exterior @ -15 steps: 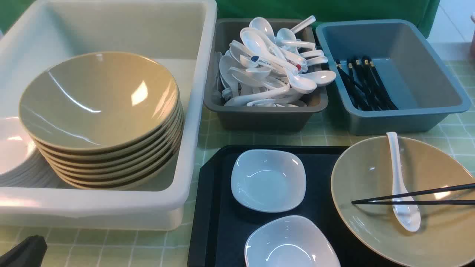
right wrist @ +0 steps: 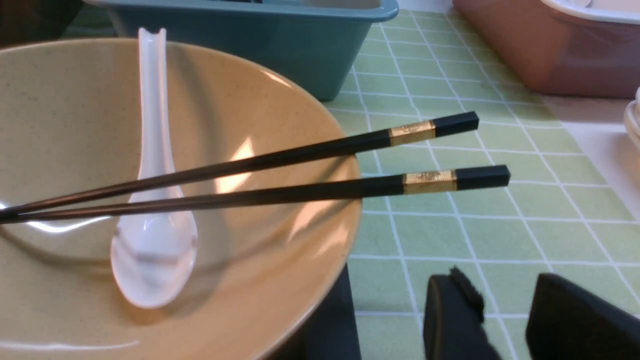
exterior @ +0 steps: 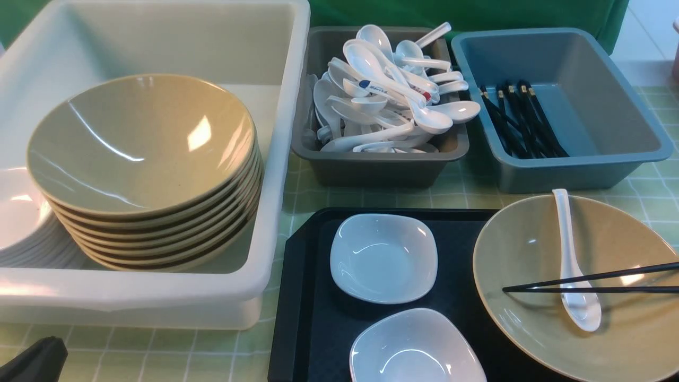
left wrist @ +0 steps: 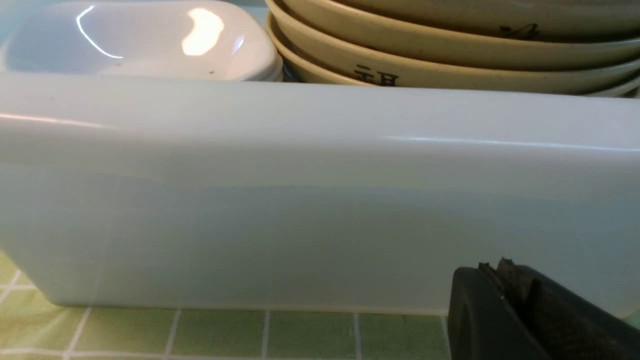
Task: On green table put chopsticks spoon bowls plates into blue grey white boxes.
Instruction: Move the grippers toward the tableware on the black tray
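Note:
A tan bowl [exterior: 536, 276] sits on the right of a black tray [exterior: 307, 318], holding a white spoon [exterior: 570, 265] and a pair of black chopsticks [exterior: 589, 283] laid across its rim. Two small white square dishes [exterior: 383, 258] [exterior: 416, 347] sit on the tray. My right gripper [right wrist: 500, 280] is open and empty, low over the green table beside the bowl [right wrist: 75, 125], near the chopsticks' gold-banded ends [right wrist: 430, 181]. My left gripper [left wrist: 495, 267] is shut and empty, in front of the white box's wall [left wrist: 300, 200]; it shows in the front view's bottom left corner [exterior: 37, 361].
The white box [exterior: 276, 159] holds a stack of tan bowls [exterior: 143, 159] and white plates [exterior: 21, 217]. The grey box [exterior: 371, 164] is full of white spoons. The blue box [exterior: 583, 164] holds several black chopsticks [exterior: 522, 119]. A pink container [right wrist: 545, 55] stands beyond the right gripper.

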You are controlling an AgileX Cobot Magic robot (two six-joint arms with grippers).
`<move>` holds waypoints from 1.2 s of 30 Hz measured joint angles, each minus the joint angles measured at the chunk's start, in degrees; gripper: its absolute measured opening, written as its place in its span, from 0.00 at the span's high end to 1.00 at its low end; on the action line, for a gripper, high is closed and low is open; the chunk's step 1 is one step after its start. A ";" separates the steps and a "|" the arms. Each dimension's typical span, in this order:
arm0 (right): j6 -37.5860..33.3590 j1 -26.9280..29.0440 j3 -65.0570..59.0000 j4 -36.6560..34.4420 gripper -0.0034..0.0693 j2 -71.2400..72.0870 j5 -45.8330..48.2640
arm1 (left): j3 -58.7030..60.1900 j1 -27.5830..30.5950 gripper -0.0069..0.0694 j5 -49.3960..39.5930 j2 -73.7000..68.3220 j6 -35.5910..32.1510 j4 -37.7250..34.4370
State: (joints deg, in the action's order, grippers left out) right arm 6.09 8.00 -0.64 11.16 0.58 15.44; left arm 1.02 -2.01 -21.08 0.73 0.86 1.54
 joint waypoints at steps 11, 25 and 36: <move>0.00 0.00 0.00 0.00 0.63 0.00 0.00 | 0.00 0.00 0.91 0.46 0.00 -0.07 2.01; 8.03 0.00 -0.95 0.05 0.63 0.00 -21.57 | 0.56 0.00 0.91 33.93 0.00 7.94 -7.97; 12.20 0.00 -0.95 0.34 0.63 0.00 -33.93 | 0.56 0.00 0.91 19.21 0.00 9.00 -8.72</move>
State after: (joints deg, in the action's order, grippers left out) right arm 18.29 8.00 -1.59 11.50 0.58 -18.49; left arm 1.58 -2.01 -1.87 0.73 9.86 -7.17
